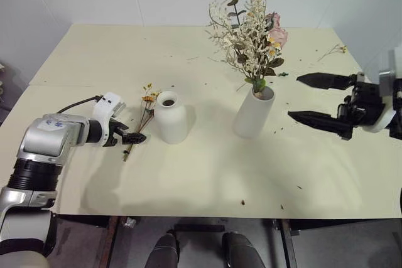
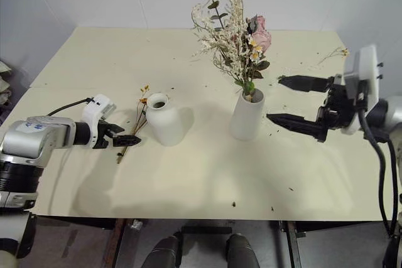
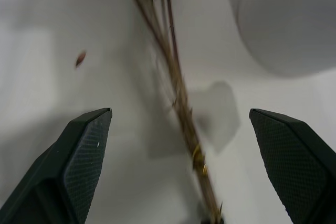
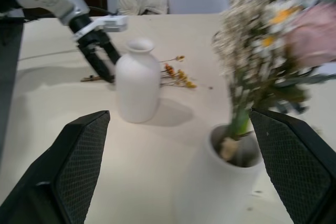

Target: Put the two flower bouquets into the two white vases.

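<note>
The sparse bouquet [image 1: 146, 112] of thin brown stems with small orange-yellow blooms lies flat on the table, just left of the short white vase [image 1: 170, 116]. My left gripper [image 1: 129, 135] is low over the stem ends, open, and the stems [image 3: 178, 93] run between its fingers. The bushy bouquet [image 1: 250, 29] of white sprigs, a pink rose and green leaves stands upright in the taller white vase [image 1: 254, 112]. To the right of that vase, my right gripper [image 1: 298, 98] hangs open with nothing in it and points at it.
The cream table [image 1: 207, 180] has small dried bits scattered over its right half and a loose twig [image 1: 333, 49] at the back right. Its front edge runs near the bottom of the view. White walls stand behind and to the right.
</note>
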### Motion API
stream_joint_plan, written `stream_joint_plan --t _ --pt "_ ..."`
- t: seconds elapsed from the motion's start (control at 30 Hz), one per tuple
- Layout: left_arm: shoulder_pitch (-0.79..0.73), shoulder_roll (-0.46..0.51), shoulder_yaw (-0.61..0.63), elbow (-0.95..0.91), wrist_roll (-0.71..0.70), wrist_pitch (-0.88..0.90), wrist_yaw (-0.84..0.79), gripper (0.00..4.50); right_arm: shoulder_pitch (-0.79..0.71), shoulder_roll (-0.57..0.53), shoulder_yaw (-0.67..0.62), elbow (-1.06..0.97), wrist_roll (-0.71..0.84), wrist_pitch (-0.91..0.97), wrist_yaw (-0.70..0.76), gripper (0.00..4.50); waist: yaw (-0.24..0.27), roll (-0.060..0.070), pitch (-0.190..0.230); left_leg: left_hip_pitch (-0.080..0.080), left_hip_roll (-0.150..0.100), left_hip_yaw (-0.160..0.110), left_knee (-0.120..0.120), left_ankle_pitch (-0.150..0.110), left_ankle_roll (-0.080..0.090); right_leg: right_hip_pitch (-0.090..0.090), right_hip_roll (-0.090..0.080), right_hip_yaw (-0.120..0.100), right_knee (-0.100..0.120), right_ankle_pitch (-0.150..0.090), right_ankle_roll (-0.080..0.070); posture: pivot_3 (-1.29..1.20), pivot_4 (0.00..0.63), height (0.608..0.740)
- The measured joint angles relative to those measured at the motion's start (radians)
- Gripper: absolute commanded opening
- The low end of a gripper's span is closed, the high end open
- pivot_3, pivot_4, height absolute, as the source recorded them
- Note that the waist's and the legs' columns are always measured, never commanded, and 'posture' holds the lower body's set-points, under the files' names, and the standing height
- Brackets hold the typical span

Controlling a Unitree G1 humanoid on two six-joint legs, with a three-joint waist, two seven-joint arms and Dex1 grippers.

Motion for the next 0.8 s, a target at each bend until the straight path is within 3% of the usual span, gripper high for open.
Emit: stream_joint_plan --t 0.27,0.7,0.8 --pt "-0.062 -0.001 -0.099 0.03 0.04 0.043 0.001 4.5 0.0 0.03 0.014 -0.041 0.029 0.004 -0.03 4.48 0.001 0.0 0.0 0.001 0.0 0.0 0.001 0.0 0.0 0.0 0.0 0.0 0.001 0.0 0.0 0.0 0.15 0.74" --pt "-0.121 0.058 -0.204 0.119 0.111 -0.002 -0.122 0.48 0.072 0.029 0.015 -0.115 0.051 -0.002 0.007 4.5 -0.001 0.0 0.0 0.001 0.0 0.0 0.001 0.0 0.0 0.001 0.0 0.0 0.0 0.0 0.0 0.0 0.15 0.74" --pt "-0.126 0.061 -0.209 0.136 0.119 -0.011 -0.138 0.07 0.074 0.029 0.015 -0.115 0.038 -0.008 0.008 4.5 -0.002 0.0 0.0 0.001 0.0 0.0 0.001 0.0 0.0 0.001 0.0 0.0 0.0 0.0 0.0 0.0 0.15 0.74"
